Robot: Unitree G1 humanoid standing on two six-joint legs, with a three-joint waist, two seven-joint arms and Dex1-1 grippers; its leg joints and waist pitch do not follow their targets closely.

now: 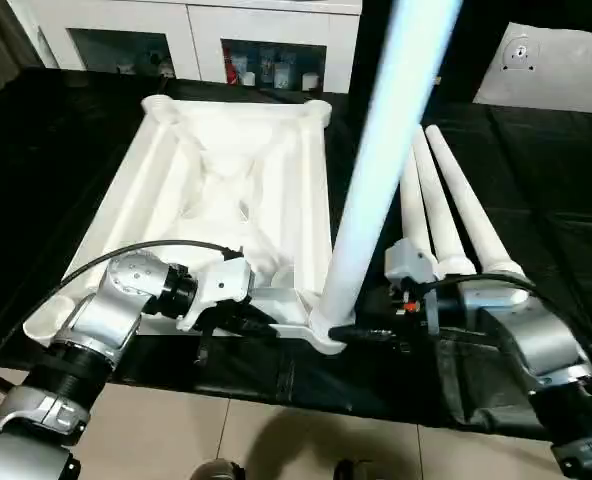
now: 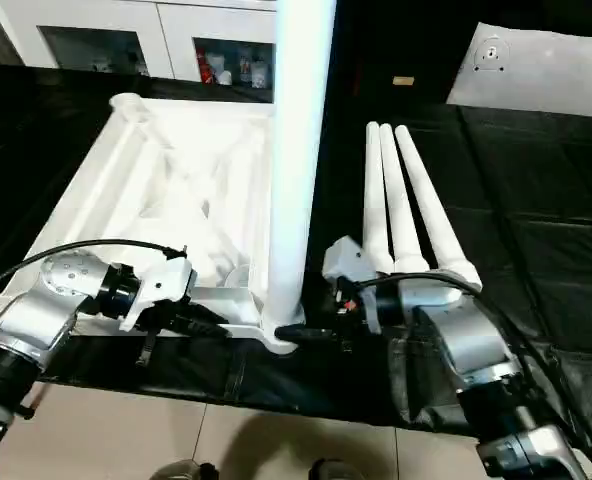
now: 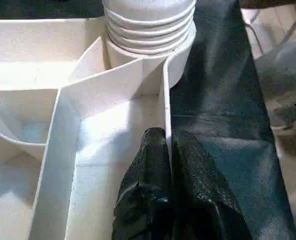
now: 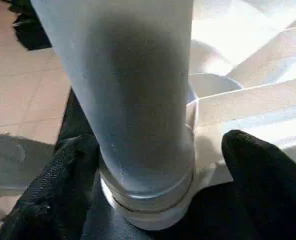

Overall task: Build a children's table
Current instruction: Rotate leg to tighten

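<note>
The children's table top [image 1: 226,190] is lying upside down on the black cloth [image 1: 536,180], ribbed underside up, and one tapered leg [image 1: 376,160] is standing in the rounded corner socket [image 2: 276,335] nearest the robot's right, leaning slightly rather than sitting plumb; threads are still showing above the socket in the left wrist view, so by my judgement the leg is not yet fully seated. Three spare legs [image 2: 401,200] are lying side by side just beside the top. The left gripper [image 3: 163,190] is pinching the raised rim [image 3: 165,110] between nearly closed fingers, steadying the top; the right gripper [image 4: 143,200] is spreading wide, its fingers standing either side of the leg's base without clearly pressing on it. The risk is cross-threading or the leg toppling, since nothing is firmly holding it; a slipping rim grip would be letting the top turn with it.
</note>
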